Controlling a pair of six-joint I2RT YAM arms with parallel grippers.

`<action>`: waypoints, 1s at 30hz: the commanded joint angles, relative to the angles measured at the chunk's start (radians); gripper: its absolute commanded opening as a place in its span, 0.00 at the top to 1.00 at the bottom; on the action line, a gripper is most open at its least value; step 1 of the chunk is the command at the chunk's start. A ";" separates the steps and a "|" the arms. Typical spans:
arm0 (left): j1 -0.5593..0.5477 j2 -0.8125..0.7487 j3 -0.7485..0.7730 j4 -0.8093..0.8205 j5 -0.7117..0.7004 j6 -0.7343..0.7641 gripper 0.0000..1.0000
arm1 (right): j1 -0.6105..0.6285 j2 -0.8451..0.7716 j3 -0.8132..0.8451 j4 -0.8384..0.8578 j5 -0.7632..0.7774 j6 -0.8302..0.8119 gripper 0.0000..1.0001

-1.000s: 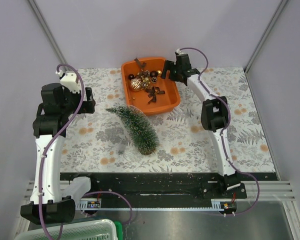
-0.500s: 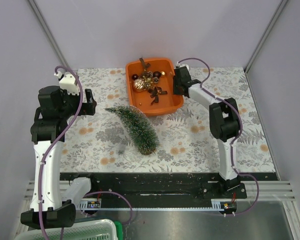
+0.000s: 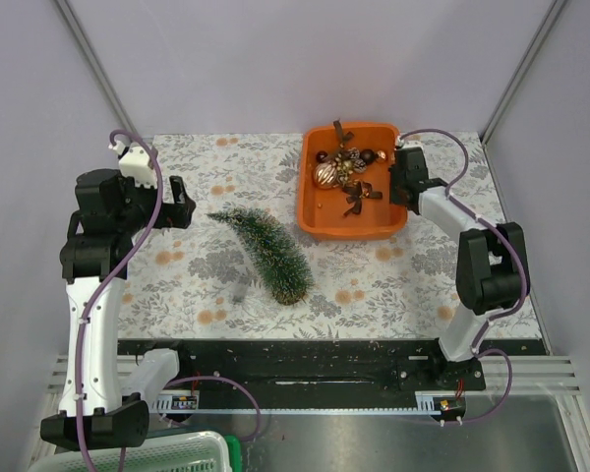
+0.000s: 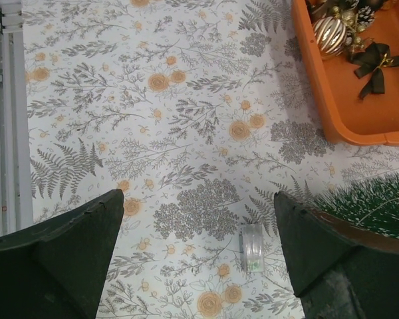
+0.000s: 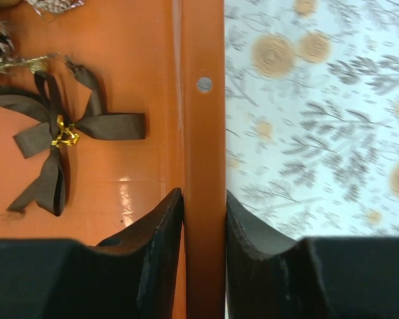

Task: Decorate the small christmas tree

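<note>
The small christmas tree (image 3: 268, 252) lies on its side on the patterned cloth, its wooden base toward the front; its bristles (image 4: 379, 203) show at the right of the left wrist view. An orange tray (image 3: 316, 218) at the back right holds a gold bauble (image 3: 325, 175), dark balls and brown ribbon bows (image 5: 56, 129). My right gripper (image 3: 405, 182) is shut on the tray's right rim (image 5: 203, 119), one finger inside the tray and one outside. My left gripper (image 4: 196, 249) hangs open above the cloth, left of the tree, with nothing between its fingers.
A small clear plastic piece (image 4: 252, 247) lies on the cloth near the tree's base. Grey walls with metal posts close in the back and sides. A white basket (image 3: 138, 454) shows at the bottom left, below the table's front rail.
My right gripper has closed on the tray's rim and dragged the tray to the right, away from the tree's tip. The left arm and the tree stay put.
</note>
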 commanded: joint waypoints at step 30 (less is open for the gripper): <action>0.005 0.123 0.094 -0.024 0.187 -0.009 0.01 | -0.087 0.154 0.351 0.068 -0.441 0.538 0.01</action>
